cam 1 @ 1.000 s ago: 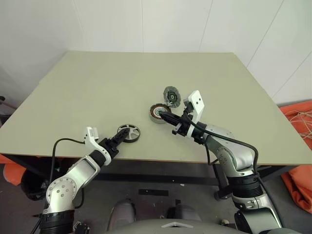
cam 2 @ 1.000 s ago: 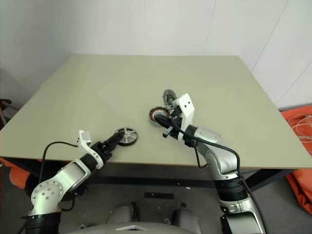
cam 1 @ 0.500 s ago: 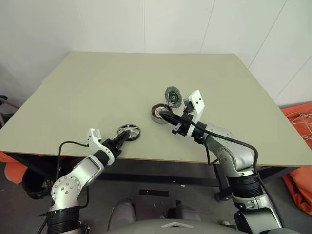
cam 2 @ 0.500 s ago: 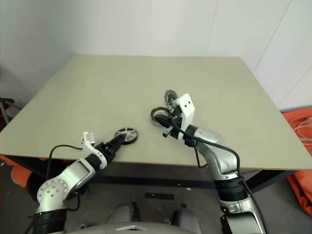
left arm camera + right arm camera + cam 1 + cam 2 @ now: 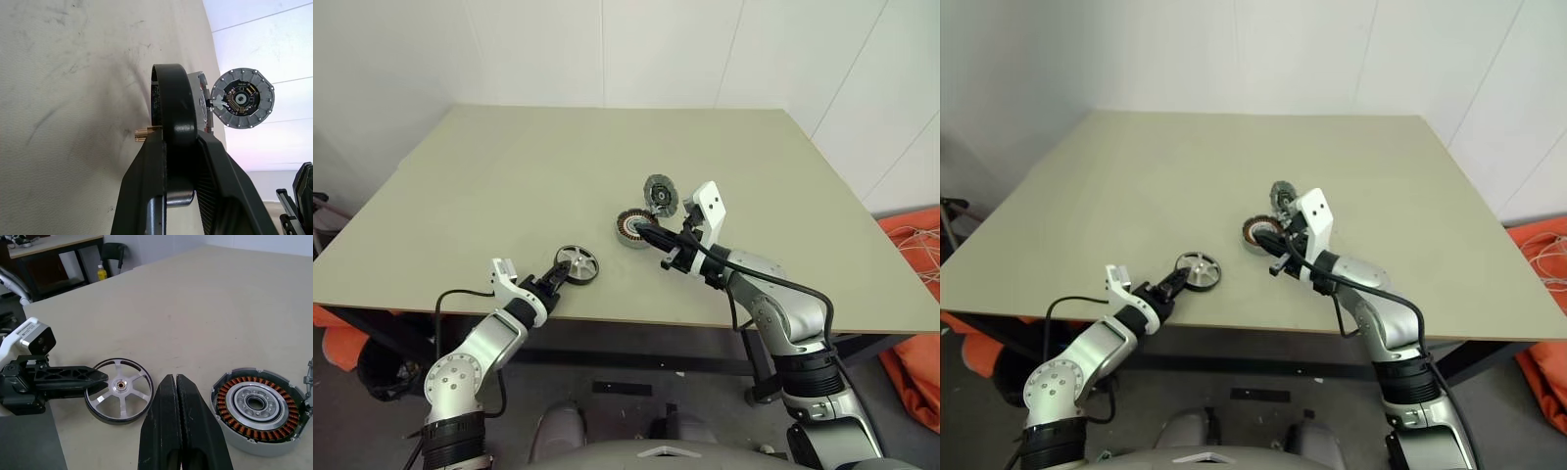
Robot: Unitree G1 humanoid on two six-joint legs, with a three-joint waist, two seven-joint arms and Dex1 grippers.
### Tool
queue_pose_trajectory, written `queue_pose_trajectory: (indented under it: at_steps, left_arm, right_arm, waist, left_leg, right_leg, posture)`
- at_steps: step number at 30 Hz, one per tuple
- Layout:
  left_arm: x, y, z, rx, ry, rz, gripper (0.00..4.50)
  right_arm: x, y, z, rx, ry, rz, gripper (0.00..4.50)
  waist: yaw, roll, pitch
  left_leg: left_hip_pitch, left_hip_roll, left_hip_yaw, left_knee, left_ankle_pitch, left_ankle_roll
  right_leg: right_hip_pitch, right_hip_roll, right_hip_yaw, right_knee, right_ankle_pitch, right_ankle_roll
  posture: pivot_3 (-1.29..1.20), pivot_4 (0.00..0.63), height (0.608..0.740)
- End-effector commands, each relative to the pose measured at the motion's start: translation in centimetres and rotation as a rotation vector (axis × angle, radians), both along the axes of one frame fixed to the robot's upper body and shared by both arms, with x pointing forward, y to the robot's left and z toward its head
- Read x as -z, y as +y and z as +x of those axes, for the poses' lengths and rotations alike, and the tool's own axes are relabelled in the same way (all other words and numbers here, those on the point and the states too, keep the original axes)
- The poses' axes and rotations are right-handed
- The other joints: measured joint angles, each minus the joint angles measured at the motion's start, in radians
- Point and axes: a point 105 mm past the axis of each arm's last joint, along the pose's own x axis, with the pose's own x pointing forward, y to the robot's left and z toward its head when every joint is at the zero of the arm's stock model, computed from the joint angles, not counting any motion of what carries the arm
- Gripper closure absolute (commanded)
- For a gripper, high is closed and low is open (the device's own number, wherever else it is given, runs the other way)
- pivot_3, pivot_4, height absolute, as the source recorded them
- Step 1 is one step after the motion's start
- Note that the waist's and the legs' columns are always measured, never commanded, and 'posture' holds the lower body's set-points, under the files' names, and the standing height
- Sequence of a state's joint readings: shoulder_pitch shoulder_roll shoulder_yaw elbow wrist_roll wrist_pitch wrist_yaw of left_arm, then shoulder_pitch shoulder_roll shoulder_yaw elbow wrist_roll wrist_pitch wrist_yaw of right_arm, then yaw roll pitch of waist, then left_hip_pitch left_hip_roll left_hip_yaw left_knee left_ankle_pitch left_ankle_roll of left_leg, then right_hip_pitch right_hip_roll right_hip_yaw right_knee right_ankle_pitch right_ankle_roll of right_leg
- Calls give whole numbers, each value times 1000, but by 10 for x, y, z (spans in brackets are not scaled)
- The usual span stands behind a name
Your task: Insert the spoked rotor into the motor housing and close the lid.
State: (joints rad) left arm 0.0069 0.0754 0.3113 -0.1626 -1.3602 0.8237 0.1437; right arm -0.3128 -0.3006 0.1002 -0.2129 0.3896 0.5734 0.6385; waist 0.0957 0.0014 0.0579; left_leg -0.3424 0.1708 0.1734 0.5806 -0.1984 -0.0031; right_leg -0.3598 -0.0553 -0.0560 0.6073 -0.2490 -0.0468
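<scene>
The spoked rotor (image 5: 576, 263) stands tilted on its edge near the front of the tabletop (image 5: 509, 186), its near rim clamped between the fingers of the left pincer (image 5: 562, 275). To the right and farther back, the motor housing (image 5: 630, 227) lies flat, windings up, with the lid (image 5: 659, 193) just beyond it. The right pincer (image 5: 641, 231), fingers pressed together, hovers at the housing's right edge, well apart from the rotor.
</scene>
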Motion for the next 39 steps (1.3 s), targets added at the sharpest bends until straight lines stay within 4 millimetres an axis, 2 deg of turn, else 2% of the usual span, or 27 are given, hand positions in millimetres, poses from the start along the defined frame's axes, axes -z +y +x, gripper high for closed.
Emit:
queue_pose_trajectory:
  at_steps: [1, 3, 11, 21, 24, 29, 39]
  left_arm:
    - [-25, 3, 7, -28, -120, -85, 4043]
    - [-39, -2, 12, -9, -182, -127, 4043]
    - [-65, -24, 32, 57, -290, -219, 4043]
    - [-48, -54, 66, 82, -252, -201, 4043]
    - [-50, -66, 72, 107, -262, -207, 4043]
    - [-52, -83, 77, 159, -271, -219, 4043]
    - [-48, -102, 84, 207, -259, -217, 4043]
  right_arm:
    - [-17, 1, -1, -11, -63, 17, 4500]
    - [-17, 1, -1, -12, -62, 17, 4500]
    - [-17, 1, -1, -8, -61, 15, 4500]
    - [-18, 1, -1, 0, -64, 16, 4500]
    - [-18, 1, -1, 4, -68, 16, 4500]
    - [-19, 0, -1, 9, -71, 15, 4500]
    - [-20, 0, -1, 16, -74, 17, 4500]
  waist:
    - [1, 0, 0]
    - [2, -1, 0]
    - [3, -1, 0]
    - [4, -1, 1]
    - [4, -1, 1]
    - [4, -1, 1]
    - [5, -1, 1]
  left_leg:
    - [0, 0, 0, 0, 0, 0]
    - [-3, 0, 0, 0, 1, -1]
    - [-6, -1, -1, 0, 1, -1]
    - [-6, -1, -1, 0, 1, -1]
    - [-7, -1, -1, 0, 1, -1]
    - [-7, -1, -1, 0, 0, -1]
    - [-7, -1, -1, 0, 0, 0]
  right_leg:
    - [0, 0, 0, 0, 0, 0]
    - [-2, 0, 0, 0, 0, 0]
    - [-4, 0, 0, 0, 0, -1]
    - [-4, 0, 0, -1, 0, 0]
    - [-5, 0, 0, -1, 1, 0]
    - [-5, 0, 0, -1, 4, -5]
    - [-5, -1, 0, -1, 4, -6]
  posture:
    - [0, 0, 740]
    - [0, 0, 740]
    - [0, 0, 740]
    - [0, 0, 740]
    - [0, 0, 740]
    - [0, 0, 740]
    - [0, 0, 740]
